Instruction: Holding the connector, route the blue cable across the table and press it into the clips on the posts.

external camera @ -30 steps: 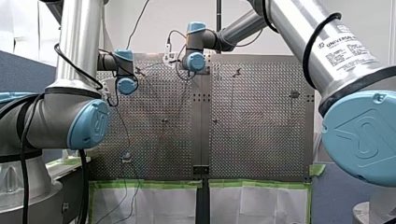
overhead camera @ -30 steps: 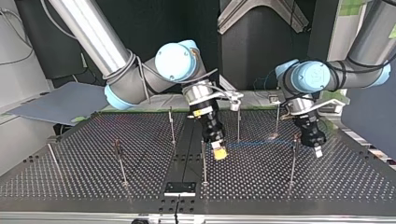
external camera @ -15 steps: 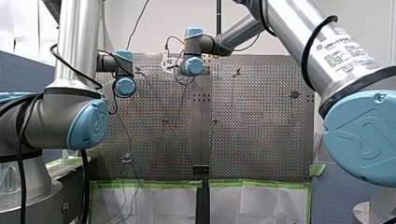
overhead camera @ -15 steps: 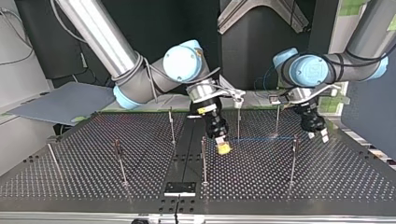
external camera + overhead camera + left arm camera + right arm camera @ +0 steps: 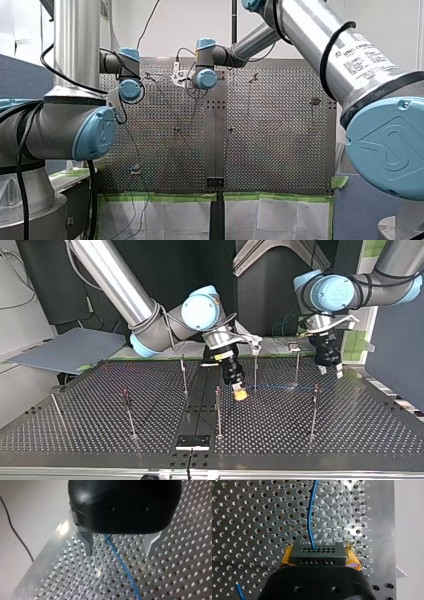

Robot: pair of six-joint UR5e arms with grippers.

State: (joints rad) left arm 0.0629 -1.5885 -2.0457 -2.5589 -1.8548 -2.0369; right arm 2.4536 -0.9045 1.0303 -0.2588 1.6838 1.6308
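In the right wrist view my right gripper [image 5: 318,556] is shut on the black connector [image 5: 316,552], with a yellow pad at each end. The blue cable [image 5: 310,517] leaves the connector's face and runs ahead over the perforated table. In the top view my right gripper [image 5: 240,394] hangs low near the middle posts. From it the blue cable [image 5: 280,387] stretches to the top of a post [image 5: 314,410]. My left gripper [image 5: 330,371] is open above the table's back. Its wrist view shows the left gripper [image 5: 119,552] empty, with the blue cable [image 5: 121,563] passing below the gap.
Several thin posts stand on the perforated table [image 5: 75,435], among them a post [image 5: 184,375], a post [image 5: 255,369] and a post [image 5: 129,412]. A black plate [image 5: 192,442] sits at the near edge in the top view. Green tape lines the table's edge [image 5: 160,197] in the front view.
My left gripper has opened, let the cable go, risen and drawn back toward the far edge in the top view. My right gripper has moved slightly back with the connector.
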